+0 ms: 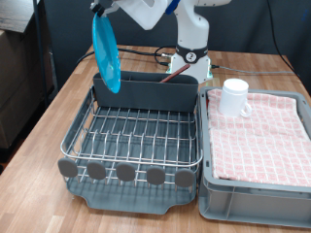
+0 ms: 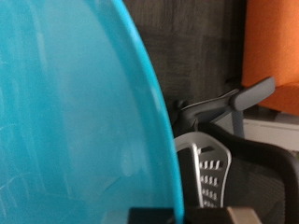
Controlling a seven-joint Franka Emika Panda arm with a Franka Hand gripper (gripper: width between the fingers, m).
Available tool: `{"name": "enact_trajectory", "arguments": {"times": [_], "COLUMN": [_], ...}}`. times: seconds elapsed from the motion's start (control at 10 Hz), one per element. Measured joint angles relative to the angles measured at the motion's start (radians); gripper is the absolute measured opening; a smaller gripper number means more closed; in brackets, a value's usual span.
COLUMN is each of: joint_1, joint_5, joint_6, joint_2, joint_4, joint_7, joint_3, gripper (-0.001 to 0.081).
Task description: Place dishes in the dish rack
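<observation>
My gripper (image 1: 99,9) is at the exterior view's top left, shut on the upper edge of the round light-blue plate (image 1: 106,53). The plate hangs on edge above the left end of the dish rack's tall dark grey back compartment (image 1: 151,93). The plate fills most of the wrist view (image 2: 75,112). The silver wire dish rack (image 1: 76,131) stands in the middle of the wooden table with nothing on its wires. The white handled mug (image 1: 234,97) stands upside down on the red-checked cloth (image 1: 262,136). The wooden spoon's handle sticks up out of the rack's back compartment.
A grey bin (image 1: 253,199) holding the cloth sits close against the rack on the exterior view's right. The robot base (image 1: 191,53) and cables stand behind the rack. The rack's round grey tabs (image 1: 97,171) line its front edge.
</observation>
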Motion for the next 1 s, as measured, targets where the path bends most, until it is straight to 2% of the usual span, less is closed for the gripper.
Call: {"name": "enact_trajectory", "arguments": {"times": [0.2, 0.5, 1.0], "joint_1": [0.000, -0.002, -0.004], "joint_5": [-0.056, -0.123, -0.140], "joint_6": [0.012, -0.018, 0.064], "joint_2": [0.007, 0.016, 0.074], "joint_4": [0.001, 0.008, 0.005], "joint_7": [0.004, -0.005, -0.005], "joint_3": [0.000, -0.004, -0.052], "gripper": [0.0017, 0.0017, 0.0017]}}
